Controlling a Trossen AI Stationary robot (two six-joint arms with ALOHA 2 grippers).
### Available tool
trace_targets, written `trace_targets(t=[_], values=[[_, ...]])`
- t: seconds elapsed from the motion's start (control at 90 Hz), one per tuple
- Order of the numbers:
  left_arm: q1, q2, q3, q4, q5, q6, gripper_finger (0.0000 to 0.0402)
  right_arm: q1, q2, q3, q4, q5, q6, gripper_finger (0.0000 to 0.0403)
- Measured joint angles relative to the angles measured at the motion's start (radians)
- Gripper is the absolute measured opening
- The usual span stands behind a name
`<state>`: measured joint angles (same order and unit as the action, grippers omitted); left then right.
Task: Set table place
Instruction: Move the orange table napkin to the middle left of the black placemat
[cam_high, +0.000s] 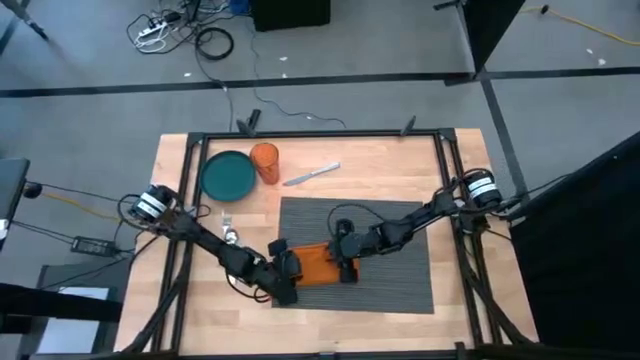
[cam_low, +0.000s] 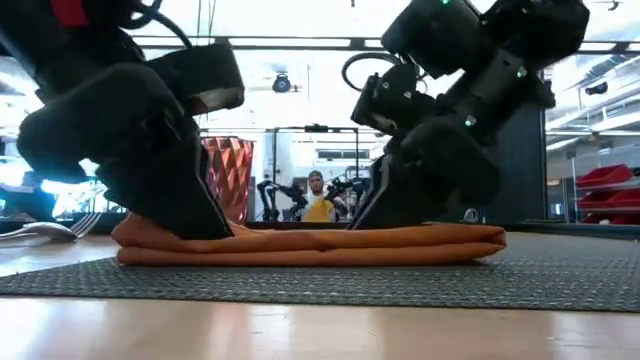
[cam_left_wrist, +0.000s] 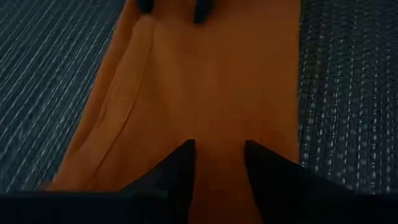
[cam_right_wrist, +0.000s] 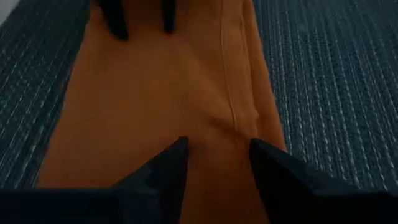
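We see the dark grey ribbed rectangular placemat (cam_high: 400, 250) lying flat on the lower right part of the light wooden plank table (cam_high: 380, 160), its left edge near the table's middle and its right edge close to the black frame. A folded orange cloth napkin (cam_high: 318, 264) lies on the placemat's lower left corner, inside its edges.

The left gripper (cam_high: 284, 270) sits at the napkin's left end, its fingers (cam_left_wrist: 180, 165) a little apart and resting on the cloth. The right gripper (cam_high: 345, 255) sits at the napkin's right end, its fingers (cam_right_wrist: 171, 165) likewise slightly spread on the fabric. In the low view both grippers press down on the napkin's two ends, and the cloth lies in flat layers between them.

At the upper left of the table, a round teal plate (cam_high: 227, 174) holds nothing. Just to its right stands an orange faceted cup (cam_high: 265, 162); we cannot tell what is in it. A silver knife (cam_high: 312, 175) lies further right, above the placemat's top edge. A small metal utensil (cam_high: 229, 232) lies left of the placemat.

The placemat's right half is bare.
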<state>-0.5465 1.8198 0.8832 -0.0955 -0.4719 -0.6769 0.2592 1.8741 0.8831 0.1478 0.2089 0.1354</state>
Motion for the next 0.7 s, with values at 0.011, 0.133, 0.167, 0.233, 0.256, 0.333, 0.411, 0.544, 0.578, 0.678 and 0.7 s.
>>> trace_targets(t=[0.011,0.133,0.167,0.233,0.256,0.333,0.411,0.544,0.578,0.678,0.7], values=[[-0.002,0.000,0.000,-0.002,-0.004,-0.006,0.0126,0.000,-0.005,0.000,-0.009,0.001,0.000,0.0149],[-0.011,-0.002,-0.003,0.009,-0.021,-0.009,0.0126,0.000,-0.072,-0.005,-0.107,-0.005,-0.012,0.0149],[-0.011,-0.005,-0.004,0.017,-0.016,-0.006,0.0126,0.000,-0.098,-0.007,-0.121,-0.008,-0.013,0.0149],[-0.010,-0.012,-0.001,0.025,-0.002,0.013,0.0126,0.000,-0.155,-0.008,-0.123,-0.024,0.003,0.0149],[-0.010,-0.016,0.003,0.027,0.004,0.019,0.0126,0.002,-0.173,-0.007,-0.110,-0.033,0.013,0.0149],[-0.009,-0.034,0.019,0.036,0.008,0.049,0.0126,0.025,-0.221,-0.004,-0.078,-0.074,0.058,0.0148],[-0.009,-0.043,0.040,0.056,-0.007,0.092,0.0126,0.079,-0.213,-0.005,-0.018,-0.094,0.072,0.0148],[0.008,-0.043,0.058,0.052,-0.013,0.155,0.0126,0.154,-0.112,-0.005,0.155,-0.014,0.057,0.0148],[0.014,-0.043,0.061,0.051,-0.014,0.163,0.0126,0.161,-0.082,-0.003,0.168,0.010,0.055,0.0148],[0.024,-0.043,0.061,-0.021,-0.014,0.157,0.0126,0.167,-0.003,-0.006,0.130,0.036,0.094,0.0146],[0.024,-0.043,0.060,-0.044,-0.009,0.146,0.0126,0.167,0.008,-0.006,0.114,0.034,0.102,0.0145]])
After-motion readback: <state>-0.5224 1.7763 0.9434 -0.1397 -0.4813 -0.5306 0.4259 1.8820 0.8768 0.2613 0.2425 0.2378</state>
